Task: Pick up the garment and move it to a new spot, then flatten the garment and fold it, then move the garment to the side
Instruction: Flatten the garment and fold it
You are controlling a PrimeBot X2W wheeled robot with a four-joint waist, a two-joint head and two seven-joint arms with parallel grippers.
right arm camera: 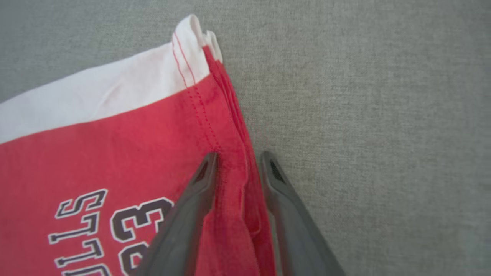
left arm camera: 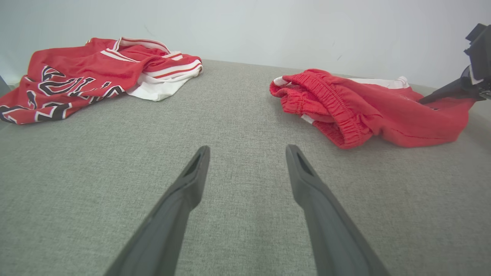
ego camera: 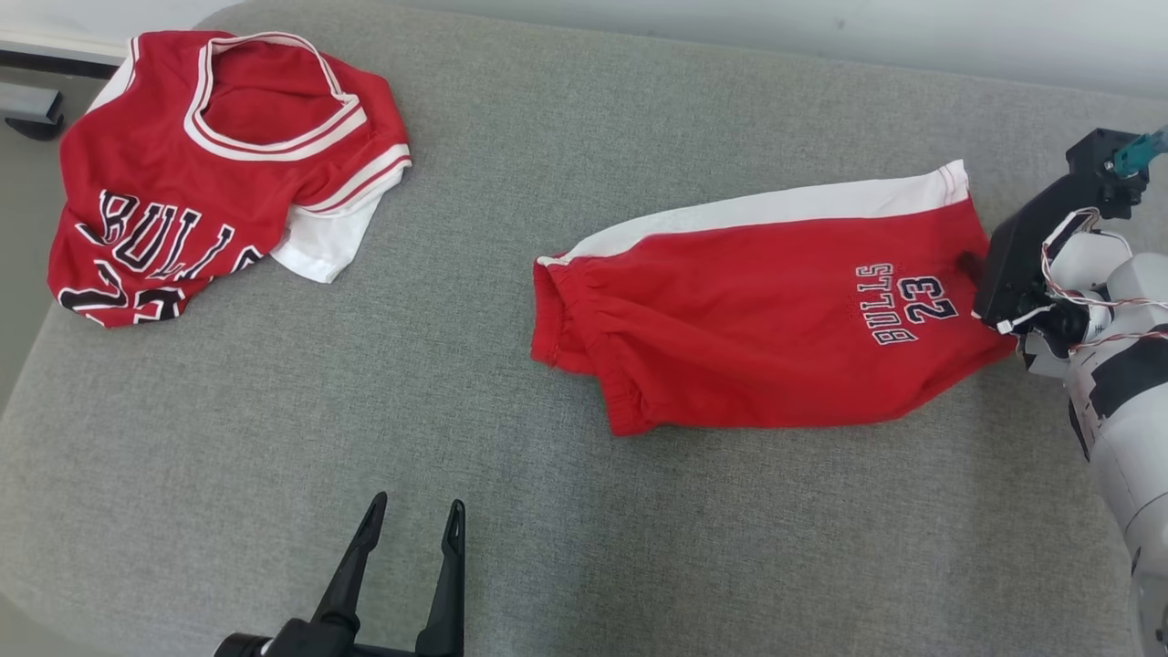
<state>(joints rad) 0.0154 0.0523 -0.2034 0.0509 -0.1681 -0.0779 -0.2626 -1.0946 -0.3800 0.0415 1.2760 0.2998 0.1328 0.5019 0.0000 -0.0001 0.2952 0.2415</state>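
Folded red shorts [ego camera: 776, 338] with a white side panel and "BULLS 23" lettering lie on the right half of a grey upholstered surface [ego camera: 456, 411], waistband toward the centre. The right gripper [right arm camera: 238, 157] meets the shorts at their hem edge, one finger resting on the red cloth and the other at the edge, with a ridge of hem fabric between them. Whether the fingers actually pinch the cloth cannot be told. The left gripper [ego camera: 415, 511] hangs over bare fabric near the front edge, fingers spread and touching nothing. A crumpled red jersey [ego camera: 201, 173] lies at the far left corner, well apart from the shorts.
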